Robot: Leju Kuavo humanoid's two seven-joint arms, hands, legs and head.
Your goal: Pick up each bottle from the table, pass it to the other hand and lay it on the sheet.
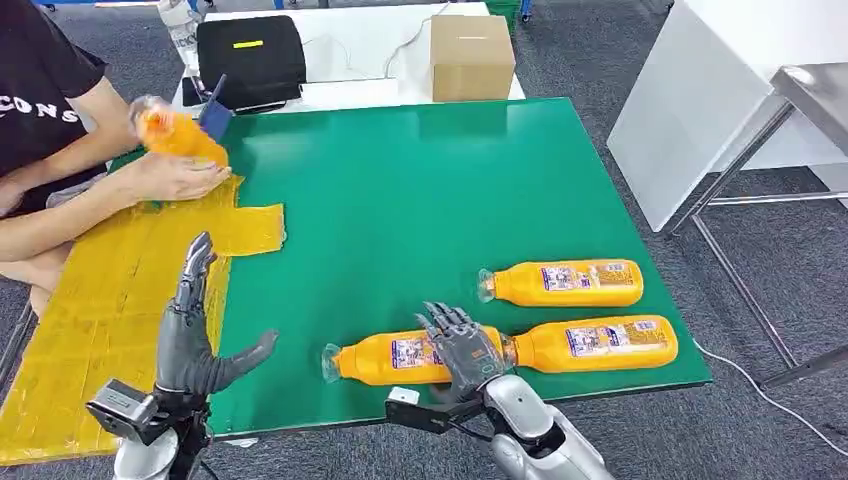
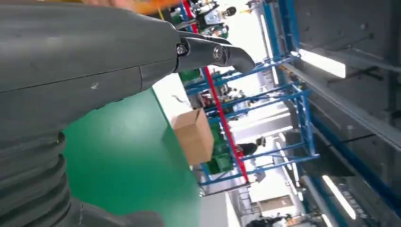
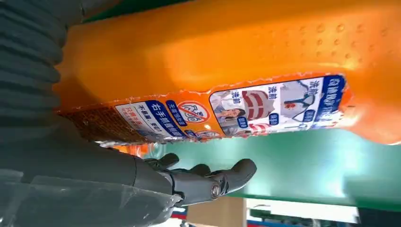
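At the far left, a person in a black T-shirt point(image 1: 35, 90) is holding an orange plastic bottle point(image 1: 178, 135) in one hand above the far end of the yellow translucent sheet point(image 1: 100, 300), which is lying along the left side of the green-topped bench point(image 1: 400, 190). Near the front edge of that sheet, the robot's left hand point(image 1: 195, 345) is standing upright with its fingers point(image 1: 195, 265) straight and spread from the thumb, holding nothing; in the left wrist view its dark fingers point(image 2: 215, 49) are reaching out over the green surface. To the right, a second orange bottle with a blue and white label point(image 1: 395, 358) is lying on its side near the bench's near edge, cap pointing left. The right hand point(image 1: 462, 345) is resting over that bottle's right end, fingers spread across it; the right wrist view shows the bottle point(image 3: 236, 71) close against the hand with the thumb point(image 3: 208, 179) underneath, apart from it, so the grasp is not closed. Just right of it a third orange bottle point(image 1: 595, 342) is lying on its side, and a fourth point(image 1: 565, 283) is lying slightly farther back. Beyond the bench, a black case point(image 1: 250, 55) and a brown cardboard box point(image 1: 472, 55) are sitting on a white table point(image 1: 370, 50).
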